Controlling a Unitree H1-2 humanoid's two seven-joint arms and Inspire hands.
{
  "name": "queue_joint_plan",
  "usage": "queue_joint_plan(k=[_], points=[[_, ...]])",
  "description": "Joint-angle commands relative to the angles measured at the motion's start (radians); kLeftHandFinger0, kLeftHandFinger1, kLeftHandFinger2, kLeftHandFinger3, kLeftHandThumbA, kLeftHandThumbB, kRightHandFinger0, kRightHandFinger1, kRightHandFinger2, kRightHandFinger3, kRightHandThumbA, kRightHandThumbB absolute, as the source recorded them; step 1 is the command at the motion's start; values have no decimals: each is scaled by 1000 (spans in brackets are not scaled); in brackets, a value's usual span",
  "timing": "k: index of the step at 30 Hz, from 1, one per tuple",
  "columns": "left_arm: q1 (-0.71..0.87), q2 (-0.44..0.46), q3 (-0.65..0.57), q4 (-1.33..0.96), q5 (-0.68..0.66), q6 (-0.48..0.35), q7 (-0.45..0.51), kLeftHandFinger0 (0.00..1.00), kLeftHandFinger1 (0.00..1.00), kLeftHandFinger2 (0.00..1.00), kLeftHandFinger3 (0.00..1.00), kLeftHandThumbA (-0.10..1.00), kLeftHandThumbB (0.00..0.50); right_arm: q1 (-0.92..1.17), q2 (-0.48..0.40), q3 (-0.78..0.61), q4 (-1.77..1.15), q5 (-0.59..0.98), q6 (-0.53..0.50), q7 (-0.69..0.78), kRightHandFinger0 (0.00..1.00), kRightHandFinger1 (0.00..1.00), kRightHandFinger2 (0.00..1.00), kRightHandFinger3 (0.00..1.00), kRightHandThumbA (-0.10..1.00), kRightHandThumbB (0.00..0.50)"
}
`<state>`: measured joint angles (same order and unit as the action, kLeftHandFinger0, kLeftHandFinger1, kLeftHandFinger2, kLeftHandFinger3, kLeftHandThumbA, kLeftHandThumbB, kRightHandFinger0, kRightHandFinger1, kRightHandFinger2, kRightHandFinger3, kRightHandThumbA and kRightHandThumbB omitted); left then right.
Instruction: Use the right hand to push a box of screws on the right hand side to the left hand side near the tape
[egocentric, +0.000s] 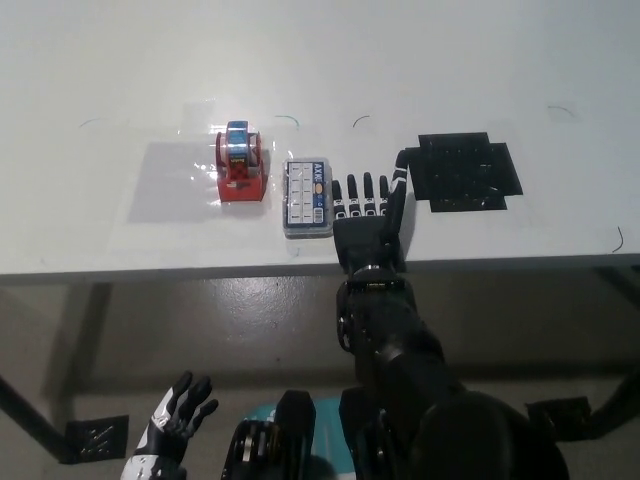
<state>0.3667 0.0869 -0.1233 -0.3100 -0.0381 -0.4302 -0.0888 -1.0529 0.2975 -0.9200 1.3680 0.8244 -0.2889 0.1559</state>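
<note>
The box of screws (308, 197), a clear flat case with white compartments and a blue label, lies on the white table (400, 80). Just left of it, a small gap away, stands the red tape dispenser (241, 165) with a blue roll. My black right hand (368, 218) lies flat and open on the table, its fingers (352, 194) pointing away from me, its left side against the box's right edge. My white left hand (172, 428) is held open in front of the table's near edge at the lower left.
A black perforated mat (468, 170) lies on the table to the right of my right hand. A shiny transparent sheet (175, 185) lies under the tape dispenser. The table's front edge (200, 268) runs just below the box.
</note>
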Motion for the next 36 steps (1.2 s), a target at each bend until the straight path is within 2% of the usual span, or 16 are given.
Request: queue_joint_plan(k=[1, 3, 10, 14, 19, 25, 36], points=[[1, -7, 0, -35, 14, -40, -7, 1000, 1000, 1000, 1000, 864, 89, 16, 42, -14, 33, 39, 7, -113, 1000, 1000, 1000, 1000, 1000, 238], [6, -7, 2, -37, 20, -40, -3, 1000, 1000, 1000, 1000, 876, 106, 19, 48, -15, 34, 42, 5, -105, 1000, 1000, 1000, 1000, 1000, 234], [4, -6, -1, -39, 14, -40, -7, 1000, 1000, 1000, 1000, 878, 101, 42, 68, 1, 32, 31, 15, -71, 1000, 1000, 1000, 1000, 1000, 246], [0, -11, -7, -42, 19, -40, -9, 1000, 1000, 1000, 1000, 875, 73, 53, 80, 20, 33, 16, 15, -56, 1000, 1000, 1000, 1000, 1000, 265], [3, -11, -6, -51, 17, -40, -5, 1000, 1000, 1000, 1000, 874, 103, 44, 83, 47, 80, 15, 2, -50, 1000, 1000, 1000, 1000, 1000, 265], [-5, -14, -6, -52, 35, -40, -3, 1000, 1000, 1000, 1000, 903, 102, 35, 83, 60, 106, 21, -1, -41, 1000, 1000, 1000, 1000, 1000, 266], [-5, -7, -11, -56, 14, -40, -11, 1000, 1000, 1000, 1000, 886, 99, 19, 83, 57, 131, 29, 3, -29, 1000, 1000, 1000, 1000, 1000, 274]])
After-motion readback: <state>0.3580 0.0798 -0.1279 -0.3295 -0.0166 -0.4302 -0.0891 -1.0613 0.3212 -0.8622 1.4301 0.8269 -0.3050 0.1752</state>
